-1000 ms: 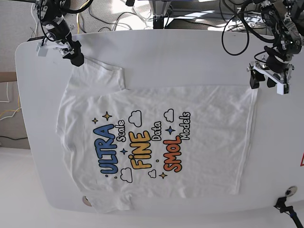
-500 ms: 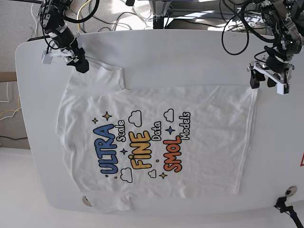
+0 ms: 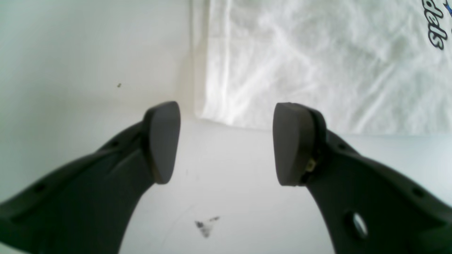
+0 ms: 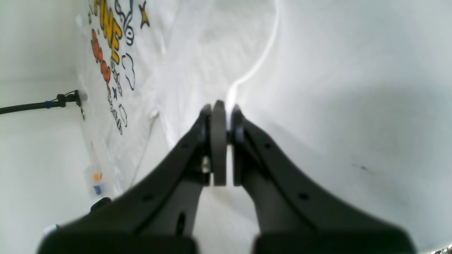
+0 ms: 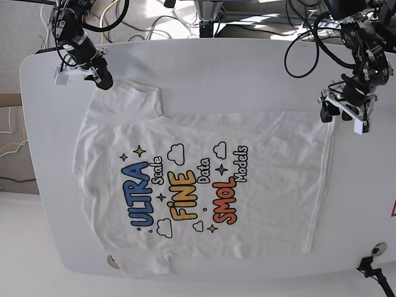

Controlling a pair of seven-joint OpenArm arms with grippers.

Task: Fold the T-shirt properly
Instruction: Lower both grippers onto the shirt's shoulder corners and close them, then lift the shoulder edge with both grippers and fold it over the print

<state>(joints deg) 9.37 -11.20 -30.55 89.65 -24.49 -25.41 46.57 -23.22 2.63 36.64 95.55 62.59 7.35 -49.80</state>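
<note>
At ten o'clock: right gripper [image 5: 104,81] jaws shut at T-shirt [image 5: 204,185] sleeve | left gripper [image 5: 344,113] jaws wide at hem corner | advice: pinch both layers before lifting.

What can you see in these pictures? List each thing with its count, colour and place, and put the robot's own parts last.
T-shirt: one, white with a blue, yellow and orange print, spread flat across the table, print up.
Table: one, white, under the shirt.
Cables: several, black and yellow, on the floor beyond the table's far edge.
Left pincer: one, dark grey, open, above bare table just off the shirt's hem corner.
Right pincer: one, dark grey, shut at the edge of the shirt's sleeve; the views do not show for certain that cloth is pinched.
</note>
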